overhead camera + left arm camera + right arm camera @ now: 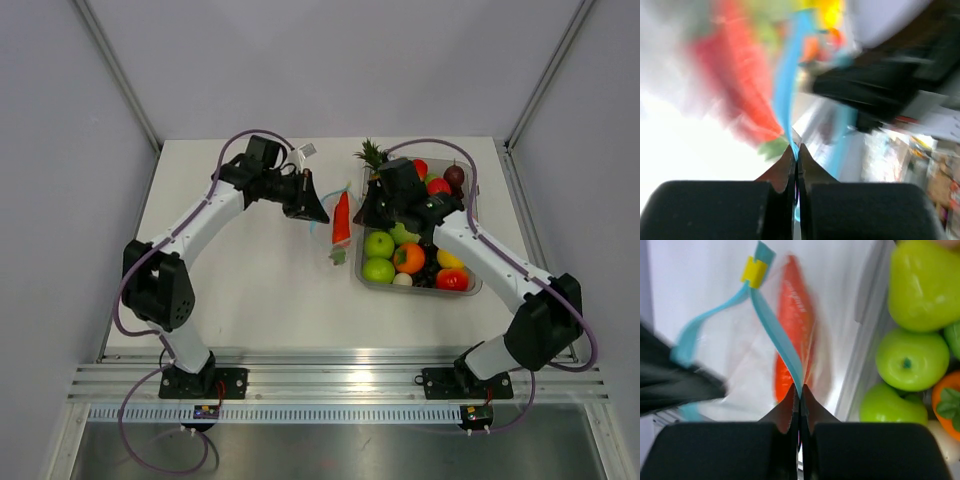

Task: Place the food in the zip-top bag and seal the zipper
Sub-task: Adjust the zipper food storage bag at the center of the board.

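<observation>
**Both grippers pinched on the bag's blue strip**

The right gripper (800, 392) has its fingers pressed together on the zipper (776, 332), the light-blue strip along the mouth of the zip-top bag (747, 357). The left gripper (795, 152) is likewise clamped on a blue band of the same strip, though its wrist view is heavily blurred. In the right wrist view the strip forks at a small yellow clip (754, 271): one band runs down to the right gripper, and the other sweeps off to the dark, blurred shape of the left gripper, so the mouth stands parted.

The red chili pepper (792, 340) shows through the clear film of the bag, lengthwise, its green stem end (337, 256) toward the arm bases. I can make out an orange fruit in the tray.

From above, the bag hangs between the two grippers above the white tabletop (260, 290), just left of the clear tray (470, 287). The tray holds mixed toy fruit, among it two green apples (379, 245) near its left wall and a pineapple (372, 155) at its far corner.
</observation>
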Robot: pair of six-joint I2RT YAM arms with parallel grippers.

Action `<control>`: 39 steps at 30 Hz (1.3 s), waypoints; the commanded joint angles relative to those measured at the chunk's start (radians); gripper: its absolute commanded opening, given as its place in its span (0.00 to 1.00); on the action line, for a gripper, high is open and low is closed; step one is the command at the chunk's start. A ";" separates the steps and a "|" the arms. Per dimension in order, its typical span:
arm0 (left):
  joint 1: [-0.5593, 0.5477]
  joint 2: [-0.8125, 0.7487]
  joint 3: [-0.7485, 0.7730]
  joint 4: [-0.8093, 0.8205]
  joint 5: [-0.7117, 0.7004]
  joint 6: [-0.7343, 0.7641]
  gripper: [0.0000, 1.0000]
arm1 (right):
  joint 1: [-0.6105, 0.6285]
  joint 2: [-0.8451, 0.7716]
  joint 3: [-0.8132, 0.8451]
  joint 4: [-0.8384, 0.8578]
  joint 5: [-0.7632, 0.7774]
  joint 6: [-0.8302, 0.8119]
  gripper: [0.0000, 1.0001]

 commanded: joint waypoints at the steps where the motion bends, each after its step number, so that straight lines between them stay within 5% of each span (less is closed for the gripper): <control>1: 0.019 -0.063 0.150 -0.306 -0.276 0.174 0.00 | 0.062 -0.019 0.191 0.019 0.043 -0.055 0.00; 11: -0.067 0.014 -0.008 -0.379 -0.765 0.169 0.00 | 0.129 0.201 0.142 0.082 0.083 -0.013 0.00; 18: -0.073 -0.110 0.138 -0.434 -0.734 0.133 0.00 | 0.134 0.153 0.299 0.014 0.129 -0.064 0.00; 22: -0.075 -0.141 -0.025 -0.356 -0.721 0.112 0.00 | 0.137 0.163 0.244 0.032 0.117 -0.064 0.00; 28: -0.087 0.011 -0.169 -0.251 -0.712 0.086 0.00 | 0.139 0.355 0.143 0.036 0.064 -0.044 0.00; 35: -0.101 -0.109 0.150 -0.422 -0.727 0.101 0.00 | 0.143 0.216 0.290 -0.029 0.098 -0.078 0.00; 39: -0.101 -0.161 0.196 -0.448 -0.721 0.106 0.00 | 0.146 0.146 0.269 -0.028 0.101 -0.073 0.00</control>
